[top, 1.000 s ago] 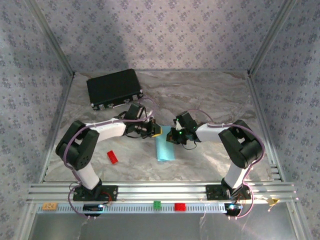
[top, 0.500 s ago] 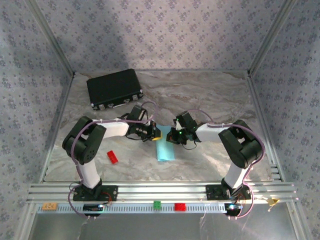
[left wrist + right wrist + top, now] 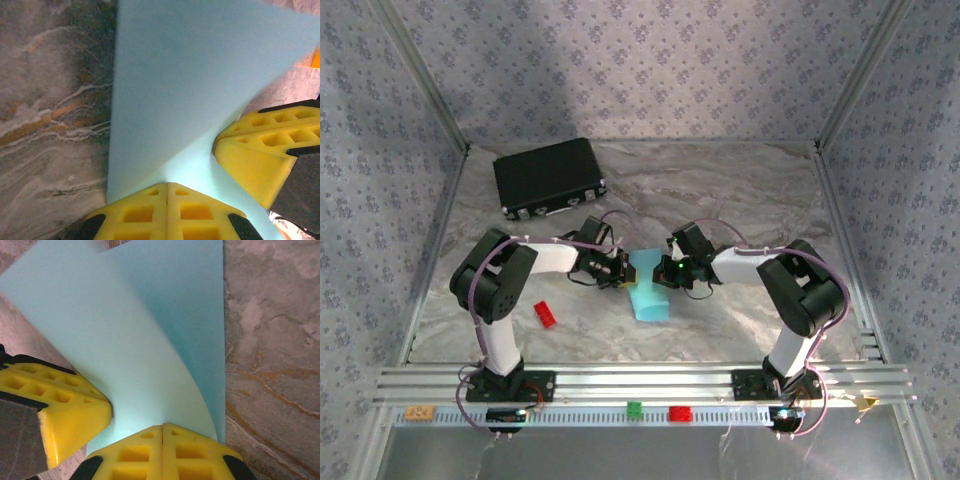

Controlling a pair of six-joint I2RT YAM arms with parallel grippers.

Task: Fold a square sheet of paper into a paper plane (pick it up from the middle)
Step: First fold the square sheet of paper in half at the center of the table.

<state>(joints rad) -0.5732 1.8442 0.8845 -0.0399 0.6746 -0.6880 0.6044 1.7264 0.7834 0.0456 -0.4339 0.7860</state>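
Left wrist view: noted left tool (image 3: 167,186) pinching square sheet of paper (image 3: 185,80), right tool (image 3: 163,428) likewise. Best to hold both pinches level, align edges, then crease against table (image 3: 50,100).

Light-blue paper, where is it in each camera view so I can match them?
Top external: light-blue paper at centre, between the left gripper and right gripper.
Left wrist: upper middle and right, down to the gripper tips.
Right wrist: upper left and centre, down to the gripper tips.
Shared landmark: marbled tabletop, paper's left in left wrist, right in right wrist.
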